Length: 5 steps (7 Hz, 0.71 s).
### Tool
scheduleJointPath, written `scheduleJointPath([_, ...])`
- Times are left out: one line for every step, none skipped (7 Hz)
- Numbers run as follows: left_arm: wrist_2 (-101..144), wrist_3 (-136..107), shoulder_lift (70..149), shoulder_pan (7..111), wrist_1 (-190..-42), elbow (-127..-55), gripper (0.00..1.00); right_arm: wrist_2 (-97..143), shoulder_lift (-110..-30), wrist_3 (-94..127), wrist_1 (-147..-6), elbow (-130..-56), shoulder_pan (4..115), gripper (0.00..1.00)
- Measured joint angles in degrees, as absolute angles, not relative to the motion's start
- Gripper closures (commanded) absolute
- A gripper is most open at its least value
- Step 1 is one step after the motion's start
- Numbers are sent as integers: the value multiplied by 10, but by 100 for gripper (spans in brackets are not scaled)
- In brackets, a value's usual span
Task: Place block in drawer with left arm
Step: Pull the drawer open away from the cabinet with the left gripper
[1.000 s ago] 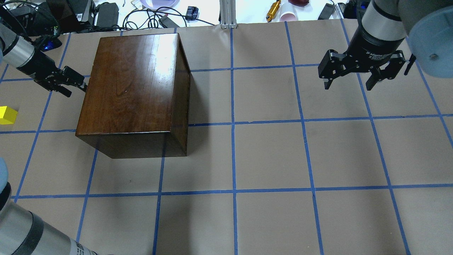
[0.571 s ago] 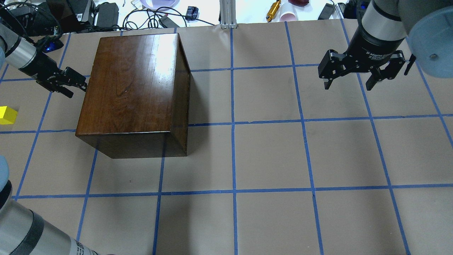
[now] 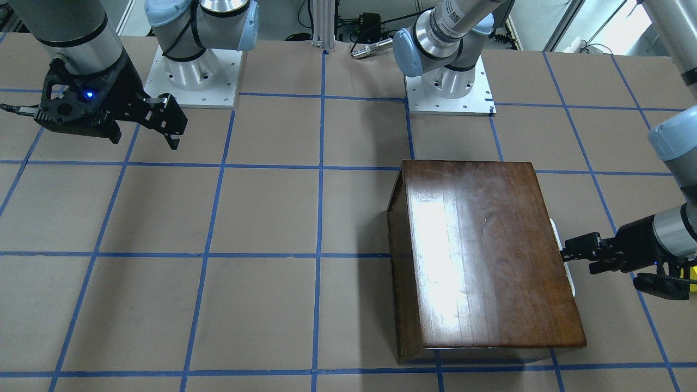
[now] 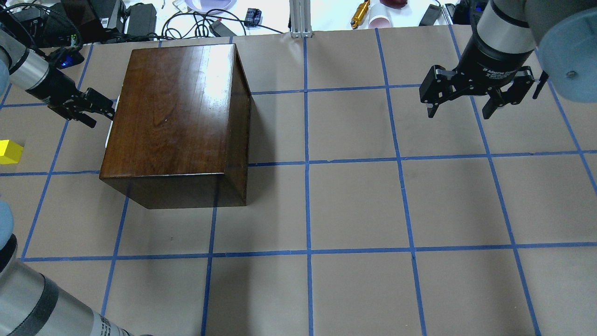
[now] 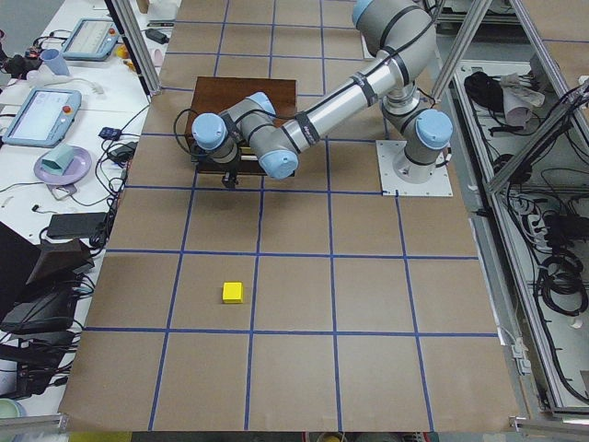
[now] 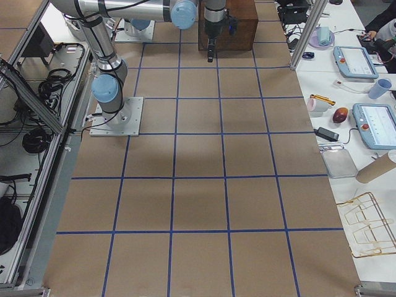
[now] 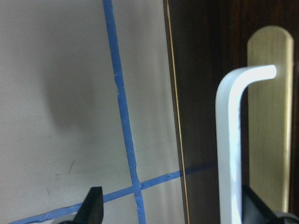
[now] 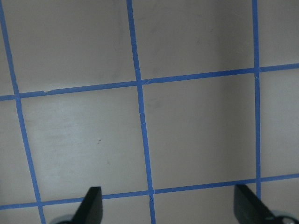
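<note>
Reaching steeply down toward the dark wooden box [image 4: 172, 116], the left arm [image 4: 44, 81] holds its jaws wide astride the white pull [image 7: 230, 140] on the drawer [image 7: 205, 70] front. The yellow block [image 4: 10, 151] sits on the tabletop [image 4: 354, 205], apart from the box. The right arm [image 4: 499, 42] hangs with its jaws wide.

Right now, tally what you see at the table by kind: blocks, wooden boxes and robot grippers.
yellow block: 1
wooden box: 1
grippers: 2, the left gripper and the right gripper
total: 4
</note>
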State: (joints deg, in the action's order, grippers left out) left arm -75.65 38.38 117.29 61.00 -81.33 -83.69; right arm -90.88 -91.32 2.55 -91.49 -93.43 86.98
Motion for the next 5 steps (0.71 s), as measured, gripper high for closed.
scheduleJointPath([-761,388,1174,610,-806,-835,0,-909,-913,26,-915,-934,870,0])
scheduleJointPath([-767,390,1176,609,-802,-833,0,-909,-913,25,-915,-934,870,0])
scheduleJointPath([-776,391,1176,609,-800,-829,0,-909,-913,25,-915,-934,870,0])
scheduleJointPath([-783,392,1177,609,-799,-825,0,-909,-913,26,-915,-934,870,0])
scheduleJointPath([-789,393,1179,608,-797,-822,0,-909,-913,26,-915,-935,870,0])
